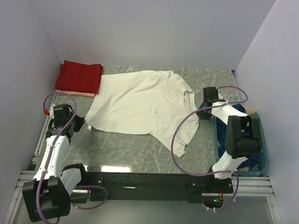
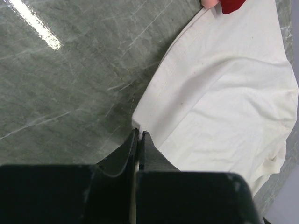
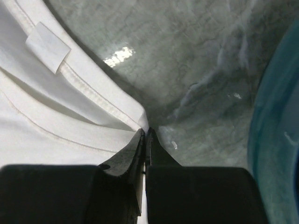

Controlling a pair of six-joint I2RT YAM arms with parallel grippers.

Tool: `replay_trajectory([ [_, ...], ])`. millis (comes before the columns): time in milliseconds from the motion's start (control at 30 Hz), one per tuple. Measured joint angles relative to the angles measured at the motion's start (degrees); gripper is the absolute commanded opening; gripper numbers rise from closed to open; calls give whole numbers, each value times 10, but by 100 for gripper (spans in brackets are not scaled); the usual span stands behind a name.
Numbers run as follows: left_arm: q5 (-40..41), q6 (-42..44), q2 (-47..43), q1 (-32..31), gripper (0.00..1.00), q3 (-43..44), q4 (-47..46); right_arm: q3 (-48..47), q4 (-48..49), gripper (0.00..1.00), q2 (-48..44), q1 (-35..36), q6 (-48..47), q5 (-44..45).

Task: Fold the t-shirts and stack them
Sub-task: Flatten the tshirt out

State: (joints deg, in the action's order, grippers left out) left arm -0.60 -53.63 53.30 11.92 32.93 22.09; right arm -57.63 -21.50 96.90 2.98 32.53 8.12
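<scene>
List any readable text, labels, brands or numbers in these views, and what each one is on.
No readable text in any view.
The sewn-in tag on the cream-white t-shirt looks blank in the right wrist view.
No print shows on the red t-shirt or the teal basket.

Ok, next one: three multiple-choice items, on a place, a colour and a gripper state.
1. Where does the red shirt lie? A) far-left corner B) near-right corner C) centre
2. What colour is the spread-out shirt? A) dark blue B) cream-white C) pink
3. The left gripper is: A) open, hovering B) shut on the spread-out shirt C) shut on the red shirt
Answers: 1 A, it sits folded at the far left; 2 B, pale cream throughout; 3 B, closed on its hem.
</scene>
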Motion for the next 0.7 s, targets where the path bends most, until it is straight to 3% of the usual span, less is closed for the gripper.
replay_trajectory([
  [200,9,3,0,2,4,0,9,7,0,0,-2,-18,0,0],
  [400,35,10,0,13,13,0,32,18,7,3,-10,-42,-2,-1],
  [500,40,10,1,18,15,0,38,19,7,11,-16,-43,-2,0],
  [567,42,10,2,20,18,-2,40,21,8,23,-22,-43,-1,0],
  [700,48,4,2,20,33,-14,40,39,13,39,-52,-43,-1,-7],
])
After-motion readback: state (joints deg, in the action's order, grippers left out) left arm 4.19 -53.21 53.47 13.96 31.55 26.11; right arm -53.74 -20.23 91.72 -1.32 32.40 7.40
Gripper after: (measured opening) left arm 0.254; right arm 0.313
